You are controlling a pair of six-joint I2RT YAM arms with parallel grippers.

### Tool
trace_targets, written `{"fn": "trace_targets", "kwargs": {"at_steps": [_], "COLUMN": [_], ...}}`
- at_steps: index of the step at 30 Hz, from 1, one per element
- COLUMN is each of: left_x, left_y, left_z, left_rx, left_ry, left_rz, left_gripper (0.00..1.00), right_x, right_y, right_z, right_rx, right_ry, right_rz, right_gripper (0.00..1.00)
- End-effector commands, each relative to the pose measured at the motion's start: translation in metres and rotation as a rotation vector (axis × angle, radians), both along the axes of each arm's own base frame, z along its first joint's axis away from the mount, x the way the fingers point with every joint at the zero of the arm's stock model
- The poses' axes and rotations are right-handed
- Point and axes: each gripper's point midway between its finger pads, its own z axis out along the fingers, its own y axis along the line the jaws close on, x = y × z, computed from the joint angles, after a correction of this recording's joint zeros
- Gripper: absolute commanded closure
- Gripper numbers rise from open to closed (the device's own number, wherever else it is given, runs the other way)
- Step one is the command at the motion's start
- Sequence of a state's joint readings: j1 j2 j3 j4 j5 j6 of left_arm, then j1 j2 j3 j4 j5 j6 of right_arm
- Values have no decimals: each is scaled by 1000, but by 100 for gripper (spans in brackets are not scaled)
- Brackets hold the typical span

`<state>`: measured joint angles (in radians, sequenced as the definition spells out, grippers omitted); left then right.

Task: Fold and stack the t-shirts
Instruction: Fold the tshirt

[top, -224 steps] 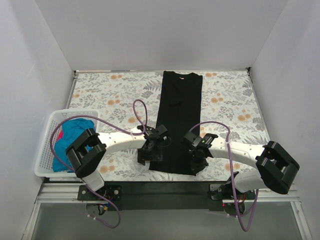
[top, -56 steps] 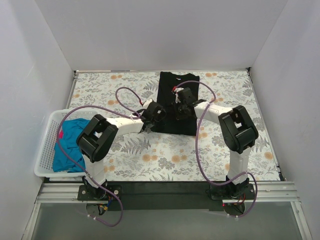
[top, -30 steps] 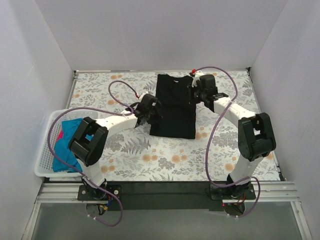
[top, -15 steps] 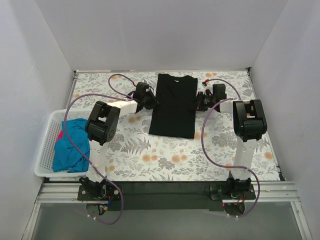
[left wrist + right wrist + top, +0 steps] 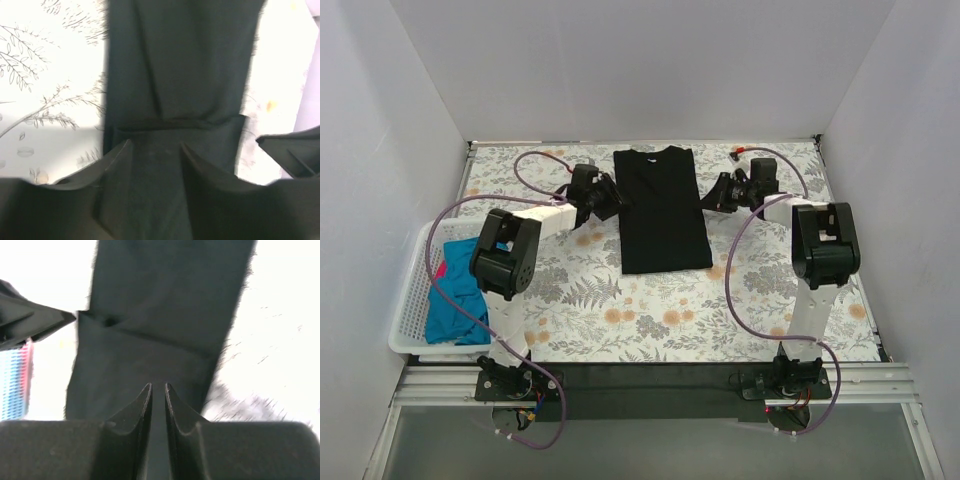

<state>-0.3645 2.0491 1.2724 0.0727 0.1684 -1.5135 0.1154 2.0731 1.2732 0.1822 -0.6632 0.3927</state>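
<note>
Currently we are holding our left jaws spread beside the black t-shirt (image 5: 660, 210). Whether our right jaws are pinching it, we cannot tell.

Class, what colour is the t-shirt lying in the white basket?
The t-shirt is teal-blue; top external view shows it best.

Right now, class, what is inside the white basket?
The basket holds a crumpled teal-blue t-shirt and a bit of pink-red cloth; anything beneath them is covered.

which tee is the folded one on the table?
The black t-shirt, a flat folded rectangle on the floral table. The teal-blue t-shirt lies crumpled in the white basket.
</note>
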Motion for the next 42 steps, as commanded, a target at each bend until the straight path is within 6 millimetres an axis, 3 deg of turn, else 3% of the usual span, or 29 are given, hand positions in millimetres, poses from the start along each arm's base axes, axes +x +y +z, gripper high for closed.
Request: {"fn": "trace_targets", "kwargs": {"at_steps": [1, 2, 4, 5, 6, 8, 9, 10, 12, 13, 16, 20, 23, 27, 30, 35, 40, 42], "left_x": [-3, -9, -29, -39, -57, -80, -91, -107, -126, -138, -159, -171, -170, -165, -159, -155, -164, -167], "left_y": [3, 2, 1, 0, -1, -6, -10, -9, -15, -12, -8, 3, 15, 35, 38, 20, -17, -27], "left_z": [87, 96, 98, 117, 101, 104, 99, 78, 59, 39, 4, -21, -26, -31, -19, 25, 45, 42], "left_rx": [-34, -46, -80, -106, -106, -158, -175, -170, -171, -163, -177, -162, -118, -79, -68, -94, -93, -78], "left_ry": [-154, -164, -136, -163, -119, -107, -91, -44, 4, 46, 139, 212, 222, 248, 218, 99, 43, 42], "left_rz": [-32, -39, -57, -69, -85, -107, -126, -133, -151, -151, -128, -55, 2, 67, 67, -18, -110, -137], "left_gripper": [56, 53, 51, 51, 51, 55, 58, 62, 66, 70, 76, 83, 86, 87, 86, 81, 81, 81], "right_x": [-17, -32, -52, -67, -76, -93, -107, -113, -126, -130, -141, -150, -156, -156, -159, -161, -166, -165], "right_y": [10, 11, 22, 24, 27, 32, 31, 30, 29, 29, 25, 18, 11, 7, 9, 10, 9, 6], "right_z": [71, 64, 78, 67, 70, 60, 45, 39, 21, 16, -10, -37, -45, -40, -26, 6, 8, 2], "right_rx": [50, 53, 79, 80, 86, 101, 103, 110, 115, 117, 111, 117, 132, 159, 180, 198, 198, 189], "right_ry": [-139, -112, -128, -100, -106, -87, -45, -26, 2, 11, 60, 134, 171, 176, 152, 74, 67, 80], "right_rz": [36, 46, 88, 101, 115, 151, 155, 160, 169, 174, 177, 171, 154, 146, 161, 172, 172, 157], "right_gripper": [78, 78, 77, 77, 77, 77, 77, 77, 77, 77, 77, 77, 77, 78, 78, 77, 77, 77]}}
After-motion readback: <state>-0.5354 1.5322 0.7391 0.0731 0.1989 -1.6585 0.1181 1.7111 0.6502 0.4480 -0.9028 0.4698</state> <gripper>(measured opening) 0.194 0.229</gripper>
